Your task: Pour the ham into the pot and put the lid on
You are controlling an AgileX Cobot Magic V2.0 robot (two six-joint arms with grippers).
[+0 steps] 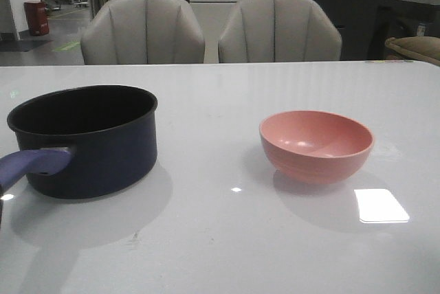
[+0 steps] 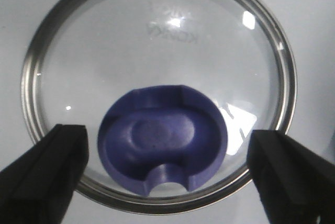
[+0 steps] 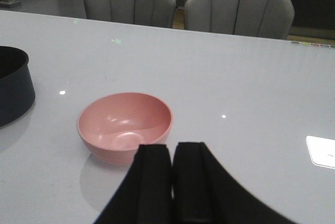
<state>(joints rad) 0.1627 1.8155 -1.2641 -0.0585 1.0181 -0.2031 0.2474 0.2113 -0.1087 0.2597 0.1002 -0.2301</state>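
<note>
The dark navy pot (image 1: pixel 86 139) stands at the left of the table, its purple-blue handle (image 1: pixel 31 165) pointing toward me; its edge also shows in the right wrist view (image 3: pixel 13 85). The glass lid (image 2: pixel 157 62) with a steel rim lies flat on the table under my left gripper (image 2: pixel 167 156), which is open, its fingers wide on either side of the blue-purple knob (image 2: pixel 162 137) without touching it. My right gripper (image 3: pixel 171 153) is shut and empty, well back from the pink bowl (image 3: pixel 124 124). The bowl looks empty. The ham is not in view.
The pink bowl (image 1: pixel 316 145) sits right of centre on the white table (image 1: pixel 220 239). Two grey chairs (image 1: pixel 142 29) stand behind the far edge. A bright window reflection (image 1: pixel 380 205) lies on the tabletop near the bowl.
</note>
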